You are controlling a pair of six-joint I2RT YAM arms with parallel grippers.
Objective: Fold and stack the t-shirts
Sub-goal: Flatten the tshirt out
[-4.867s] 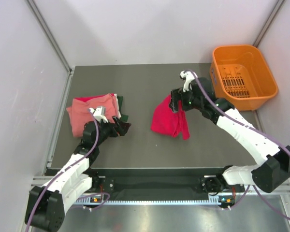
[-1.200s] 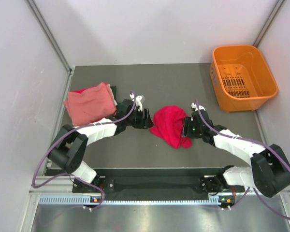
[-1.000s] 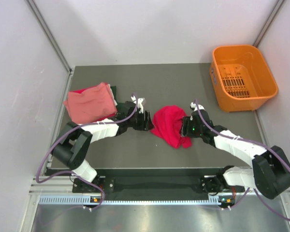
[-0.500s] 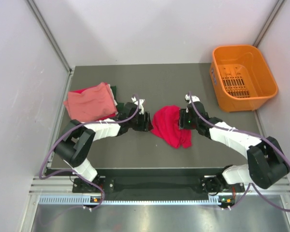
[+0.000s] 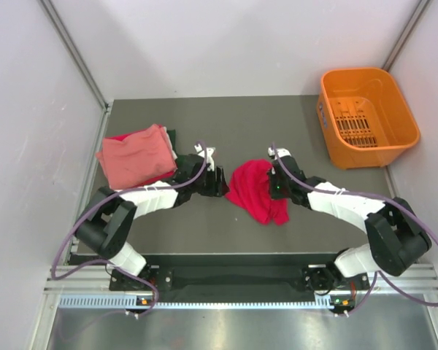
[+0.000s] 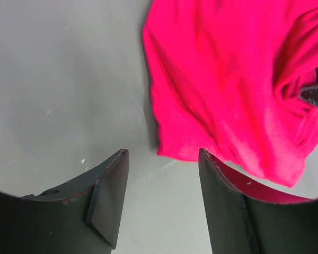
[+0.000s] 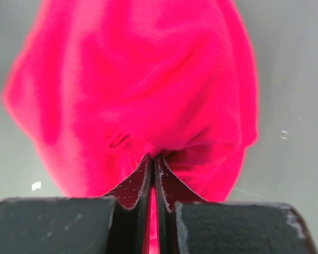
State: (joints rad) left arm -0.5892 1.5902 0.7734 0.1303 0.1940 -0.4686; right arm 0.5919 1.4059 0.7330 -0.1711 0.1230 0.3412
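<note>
Red t-shirt [image 5: 254,191] crumpled | right claw [image 7: 154,157] low, pinching its edge | left claw [image 6: 161,154] low, gaping beside it

A dark grey table [image 5: 226,124] carries three things — a crumpled red t-shirt [image 5: 252,191] at its middle, a pink-topped pile of shirts [image 5: 135,157] at the left, an orange basket [image 5: 365,154] at the far right.

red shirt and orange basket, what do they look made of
Red shirt: soft matte knit cloth, likely cotton. It lies crumpled in loose folds and puckers where the right gripper pinches it.
Orange basket: probably rigid moulded plastic, with a smooth, slightly shiny surface, a rounded rim and a slotted floor.
</note>
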